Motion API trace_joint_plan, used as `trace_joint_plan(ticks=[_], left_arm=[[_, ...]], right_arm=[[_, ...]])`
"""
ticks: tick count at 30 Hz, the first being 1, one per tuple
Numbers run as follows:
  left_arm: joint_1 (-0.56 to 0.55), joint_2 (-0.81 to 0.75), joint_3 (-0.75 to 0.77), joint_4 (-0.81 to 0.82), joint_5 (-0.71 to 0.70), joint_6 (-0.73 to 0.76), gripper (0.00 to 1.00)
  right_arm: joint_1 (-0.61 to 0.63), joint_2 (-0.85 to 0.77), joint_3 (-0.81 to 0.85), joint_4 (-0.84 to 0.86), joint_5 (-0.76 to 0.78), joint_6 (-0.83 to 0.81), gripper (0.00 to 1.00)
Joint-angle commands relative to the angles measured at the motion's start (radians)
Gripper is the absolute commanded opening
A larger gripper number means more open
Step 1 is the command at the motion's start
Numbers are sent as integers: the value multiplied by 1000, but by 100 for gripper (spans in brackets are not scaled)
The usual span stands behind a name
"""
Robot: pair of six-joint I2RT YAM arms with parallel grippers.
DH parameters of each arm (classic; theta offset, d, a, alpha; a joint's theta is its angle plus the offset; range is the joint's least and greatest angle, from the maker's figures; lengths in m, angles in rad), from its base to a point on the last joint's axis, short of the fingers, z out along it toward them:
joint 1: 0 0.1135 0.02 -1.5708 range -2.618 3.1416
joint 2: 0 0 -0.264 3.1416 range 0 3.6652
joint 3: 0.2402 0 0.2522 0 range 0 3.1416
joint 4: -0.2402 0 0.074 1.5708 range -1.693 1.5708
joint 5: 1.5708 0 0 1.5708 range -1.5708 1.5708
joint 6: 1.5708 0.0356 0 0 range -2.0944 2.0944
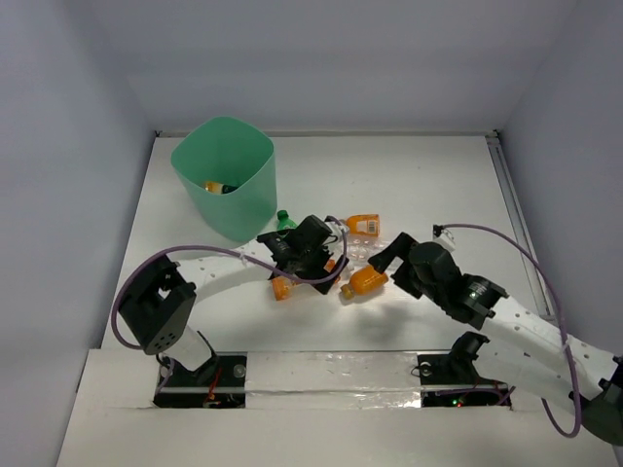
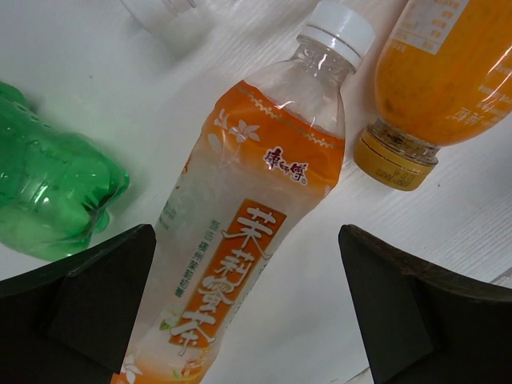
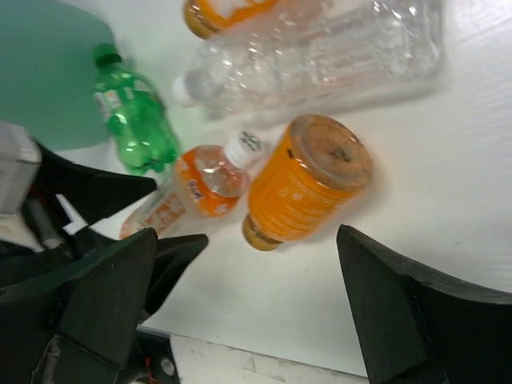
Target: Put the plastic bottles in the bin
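Straddling the white-capped bottle [image 2: 272, 160], the left gripper [image 2: 248, 240] is held wide open; mid-body should be pinched squarely. The right gripper [image 3: 246, 240] is likewise spread, empty.

I work on a white table [image 1: 419, 175] with a faint wood grain. Plain grey panels box it in: the far wall [image 1: 321, 58], the left wall [image 1: 58, 195] and the right wall [image 1: 574, 117]. A thin metal rail [image 1: 510, 199] runs along the table's right edge. At the near edge lies a glossy white ledge [image 1: 321, 365]. The light is soft and even.
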Motion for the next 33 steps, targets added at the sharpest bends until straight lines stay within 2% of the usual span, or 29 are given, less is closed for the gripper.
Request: trace_joint_plan(ticks=[1,4,7,8,9,15,16,18,19,20,23,26,28,29,31,32,33], left_arm=[[-4,4,-7,41,34,16,99],[-4,13,-15,49,42,13,97],[-4,13,-13,42,39,7,85],[-4,13,-13,39,38,5,77],[-4,13,-15,34,39,-4,73],[-15,44,-24,-9,57,-42,57],[-15,48,-28,-17,62,-53,56],[-24,56,-44,-17,79,-64,65],[-24,58,-48,-15,87,-69,70],[-24,59,-53,-15,88,-78,80],[-24,70,-62,-15,100,-87,87],[-24,93,-64,-12,116,-92,89],[-24,117,-61,-14,117,-95,87],[-24,124,-58,-15,116,-96,83],[-24,122,-52,-14,107,-102,75],[-24,115,-50,-14,105,-104,64],[-24,93,-47,-17,105,-107,57]], right_arm=[[-7,51,-17,13,-13,43,100],[-7,126,-19,43,-18,40,100],[-17,201,-12,71,-13,42,100],[-17,218,-11,79,-15,42,100],[-27,232,-11,86,-15,43,100],[-36,351,-16,146,-38,51,100],[-36,367,-12,151,-39,51,100],[-36,405,-6,165,-44,51,100],[-36,416,-2,171,-46,52,100],[-36,425,1,172,-50,54,100],[-36,443,3,174,-53,58,98],[-36,451,-8,175,-56,61,94],[-36,451,-14,177,-58,63,92],[-36,450,-17,177,-56,63,85],[-36,439,-25,174,-55,60,80],[-36,434,-28,168,-49,58,75],[-36,431,-31,163,-46,51,72]])
